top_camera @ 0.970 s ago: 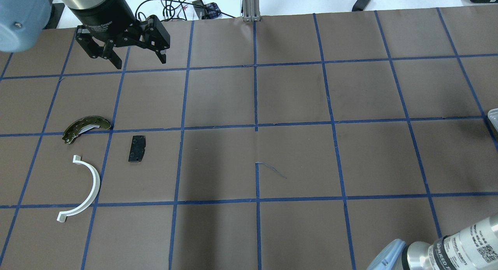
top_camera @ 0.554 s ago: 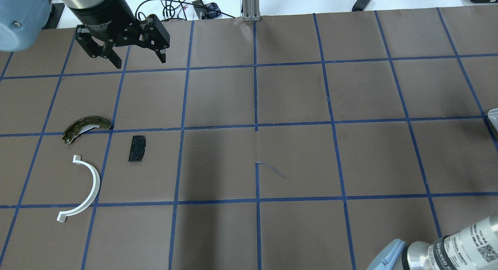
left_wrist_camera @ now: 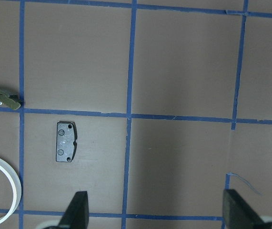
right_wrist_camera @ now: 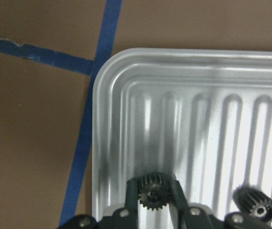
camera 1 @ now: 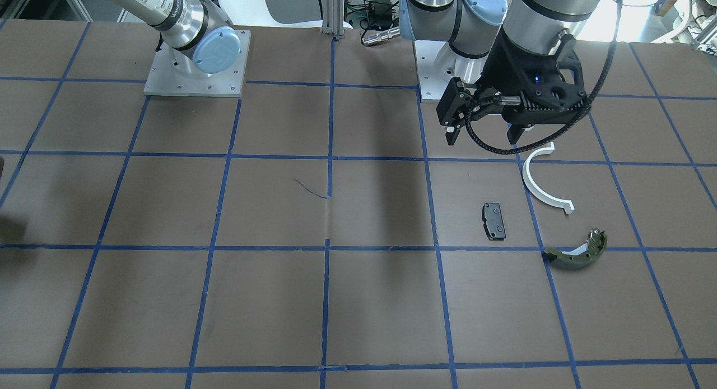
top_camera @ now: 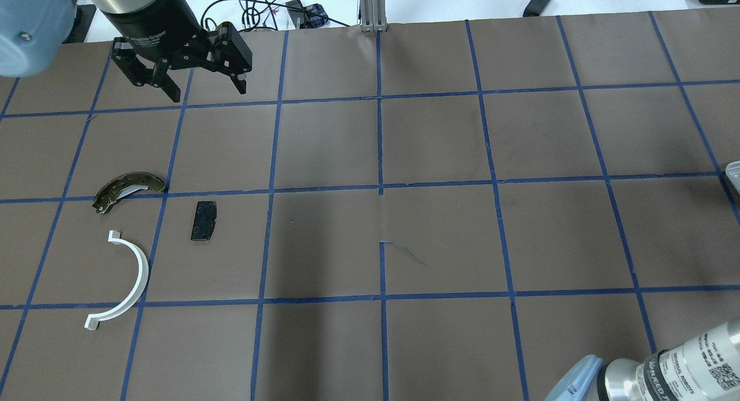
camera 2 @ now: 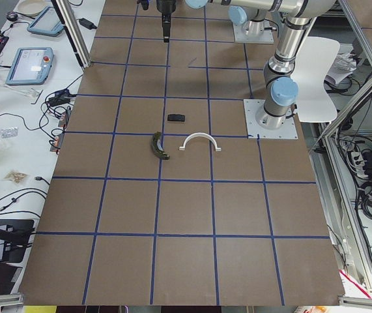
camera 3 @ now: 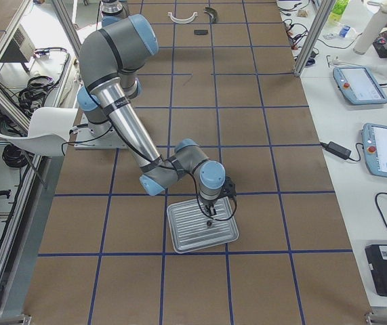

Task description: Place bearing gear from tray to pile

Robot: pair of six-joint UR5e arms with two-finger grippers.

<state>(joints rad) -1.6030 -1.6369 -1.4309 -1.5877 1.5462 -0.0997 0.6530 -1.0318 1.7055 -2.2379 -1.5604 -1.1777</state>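
I read the right gripper (right_wrist_camera: 154, 192) at the bottom centre of the right wrist view. Its two black fingers (right_wrist_camera: 133, 198) are closed against opposite sides of a small dark toothed bearing gear (right_wrist_camera: 153, 192), which is over the ribbed silver metal tray (right_wrist_camera: 197, 100) near the tray's rounded corner. I cannot tell whether the gear is resting on the tray floor or raised above it. A second dark gear (right_wrist_camera: 256, 205) lies on the tray at the lower right of that view, apart from the fingers. In the exterior right view the same gripper (camera 3: 210, 218) points down over the tray (camera 3: 179, 237), low in the frame. The left gripper (top_camera: 207, 93) hangs at the upper left of the overhead view with its fingers spread wide and nothing between them. The pile lies below it, at the left middle of the frame, on the brown table surface with blue tape grid (top_camera: 439, 233). It consists of an olive-green curved brake shoe (top_camera: 127, 187), a small black rectangular pad (top_camera: 203, 221) to its lower right, and a white half-ring arc (top_camera: 136, 274) lowest of the three. None of these parts touch each other.
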